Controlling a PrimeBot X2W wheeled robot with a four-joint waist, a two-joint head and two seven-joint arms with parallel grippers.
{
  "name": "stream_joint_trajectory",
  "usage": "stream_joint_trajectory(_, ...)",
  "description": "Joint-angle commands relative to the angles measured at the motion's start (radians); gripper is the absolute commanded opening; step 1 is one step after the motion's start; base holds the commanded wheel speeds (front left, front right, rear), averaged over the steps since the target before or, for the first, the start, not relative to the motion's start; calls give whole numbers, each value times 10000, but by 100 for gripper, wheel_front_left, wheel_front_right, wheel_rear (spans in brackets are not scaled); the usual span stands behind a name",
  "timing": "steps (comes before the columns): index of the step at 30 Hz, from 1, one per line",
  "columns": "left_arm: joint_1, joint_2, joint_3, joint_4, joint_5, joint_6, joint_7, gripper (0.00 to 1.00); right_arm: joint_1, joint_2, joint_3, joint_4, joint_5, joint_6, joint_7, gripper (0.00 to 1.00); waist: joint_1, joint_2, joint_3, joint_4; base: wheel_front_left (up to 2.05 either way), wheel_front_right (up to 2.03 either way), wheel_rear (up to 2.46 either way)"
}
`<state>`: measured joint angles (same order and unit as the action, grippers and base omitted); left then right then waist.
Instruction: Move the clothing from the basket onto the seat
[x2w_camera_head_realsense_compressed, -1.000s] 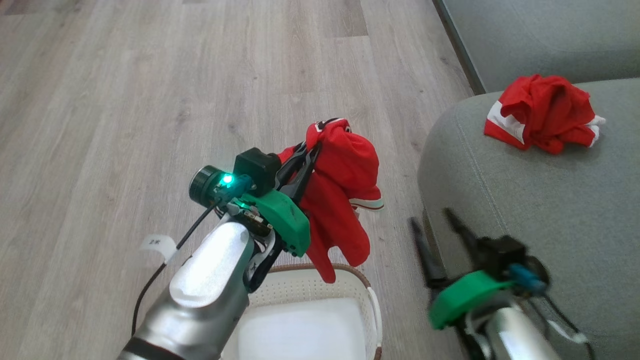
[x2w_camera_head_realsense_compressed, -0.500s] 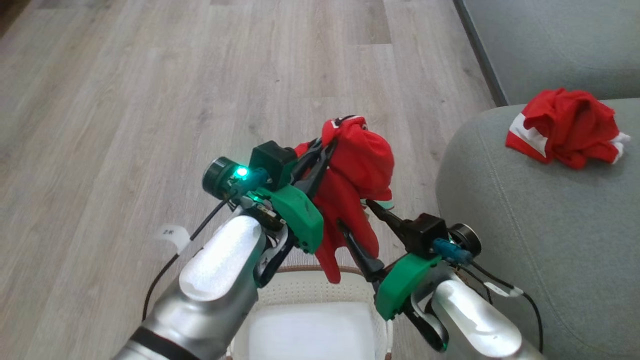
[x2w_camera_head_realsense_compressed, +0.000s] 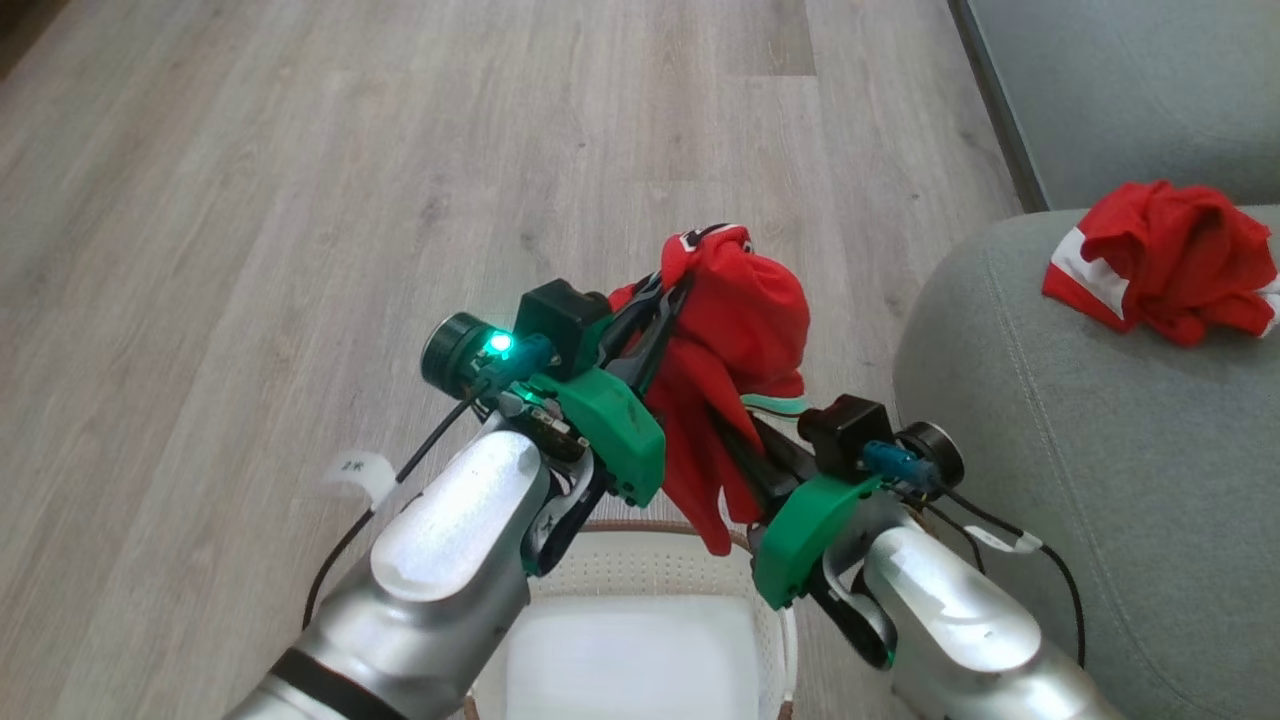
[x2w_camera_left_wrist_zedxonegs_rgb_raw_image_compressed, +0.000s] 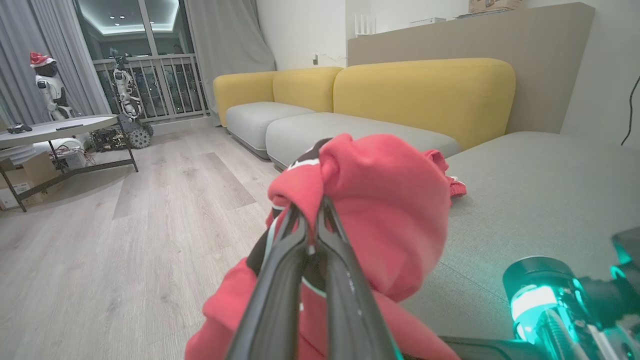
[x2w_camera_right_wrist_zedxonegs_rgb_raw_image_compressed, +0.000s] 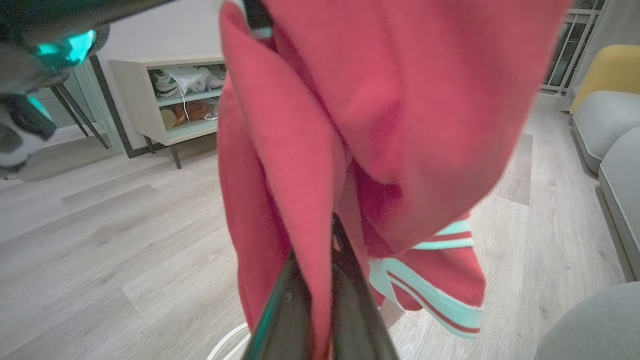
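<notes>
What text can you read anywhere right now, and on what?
White tag beside the left forearm: "2" plus one more character, too small to be sure.
Garment held up: black-white lettering at its top fold, crumpled, unreadable.
Nothing else is legible.

1. Head view: bright, even, sharp; glare on left forearm (x2w_camera_head_realsense_compressed: 450, 525) and right forearm (x2w_camera_head_realsense_compressed: 935, 615); green LED (x2w_camera_head_realsense_compressed: 497, 344) glows.
2. Left wrist view: wide-angle bowing at edges, teal lamp (x2w_camera_left_wrist_zedxonegs_rgb_raw_image_compressed: 530, 305) blooms (clipped), foreground soft.
3. Right wrist view: clothing (x2w_camera_right_wrist_zedxonegs_rgb_raw_image_compressed: 400, 100) close to lens, soft and slightly grainy; shadows on floor (x2w_camera_right_wrist_zedxonegs_rgb_raw_image_compressed: 100, 260) faint.
</notes>
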<state>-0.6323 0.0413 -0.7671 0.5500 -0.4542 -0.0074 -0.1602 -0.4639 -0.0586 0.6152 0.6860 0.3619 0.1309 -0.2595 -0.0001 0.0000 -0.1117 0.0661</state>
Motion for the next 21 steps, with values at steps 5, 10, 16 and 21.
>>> stream_joint_trajectory(5,-285,195,526,-67,-213,225,-422,99,-509,84,-427,-668,-58,-2,-23,0,1,0,79,-367,0,0,0)
stream_joint_trajectory(10,97,306,654,150,-330,328,-665,100,-563,79,-1158,-1003,-497,-2,-23,0,1,0,158,-883,0,0,0)
stream_joint_trajectory(16,552,294,674,215,-409,340,-880,100,-598,-238,-2080,-1464,-1048,-2,-23,0,1,0,302,-1719,0,0,0)
stream_joint_trajectory(21,851,251,601,221,-367,386,-955,100,-469,-583,-2670,-1762,-1294,-2,-23,0,1,0,387,-2436,0,0,0)
